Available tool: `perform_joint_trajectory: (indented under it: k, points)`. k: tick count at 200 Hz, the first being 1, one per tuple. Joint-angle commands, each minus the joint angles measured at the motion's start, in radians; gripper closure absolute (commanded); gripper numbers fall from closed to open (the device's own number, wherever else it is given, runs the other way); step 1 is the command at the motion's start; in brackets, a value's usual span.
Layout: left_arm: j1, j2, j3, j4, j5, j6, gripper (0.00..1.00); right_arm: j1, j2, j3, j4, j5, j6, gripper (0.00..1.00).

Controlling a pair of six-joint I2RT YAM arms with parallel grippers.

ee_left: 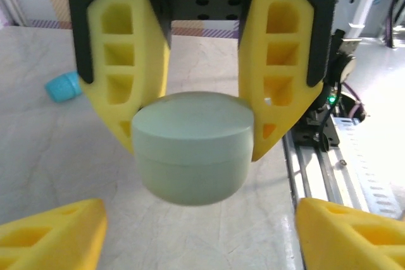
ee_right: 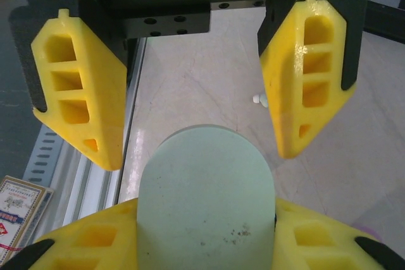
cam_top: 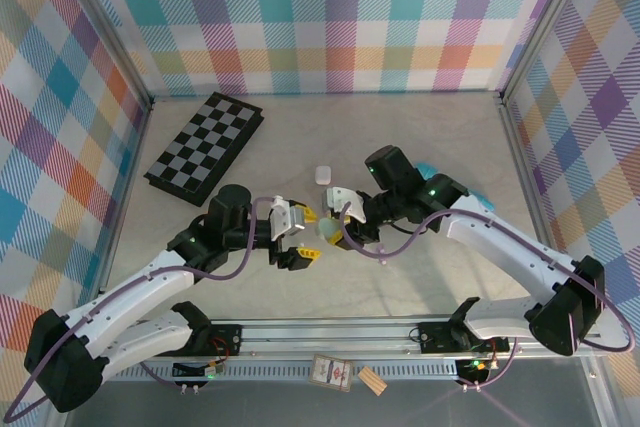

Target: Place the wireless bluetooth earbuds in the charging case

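A pale green, pebble-like charging case [cam_top: 327, 234] hangs well above the table between the two arms, its lid closed. My right gripper [cam_top: 338, 227] is shut on it, one yellow finger [ee_right: 88, 245] on each side of the case [ee_right: 205, 207]. In the left wrist view the case [ee_left: 190, 150] faces me end-on. My left gripper [cam_top: 310, 236] is open, and its fingers [ee_right: 82, 93] stand wide on either side of the case's far end without touching it. A tiny white earbud [ee_right: 257, 99] lies on the table, partly hidden behind one left finger.
A folded chessboard [cam_top: 205, 147] lies at the back left. A small white rounded piece [cam_top: 322, 174] sits behind the grippers. Turquoise objects [cam_top: 428, 169] lie by the right arm, one showing in the left wrist view [ee_left: 63, 86]. The metal rail [cam_top: 330, 332] runs along the near edge.
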Motion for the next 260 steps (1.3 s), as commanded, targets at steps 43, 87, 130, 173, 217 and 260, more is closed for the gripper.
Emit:
perform_joint_trajectory:
  k: [43,87,130,173,217,260]
  points:
    - [-0.01,0.009,0.009,0.08,0.089,-0.038,0.44,0.036,0.049,0.049,0.025,-0.015,-0.029,0.67]
    - [-0.01,0.015,0.004,0.096,0.095,-0.05,0.55,0.045,0.056,0.045,0.042,0.011,-0.027,0.67]
    - [-0.01,0.018,0.006,0.105,0.101,-0.057,0.62,0.047,0.056,0.039,0.036,0.039,-0.031,0.67]
    - [-0.01,0.022,0.003,0.122,0.118,-0.067,0.69,0.049,0.048,0.032,0.054,0.052,-0.029,0.62]
    - [-0.01,0.008,-0.011,0.1,0.102,-0.043,0.69,0.044,0.019,0.009,0.059,0.08,-0.03,0.51]
    - [-0.009,0.003,-0.011,0.098,0.093,-0.034,0.69,0.025,-0.01,-0.013,0.04,0.101,-0.033,0.48]
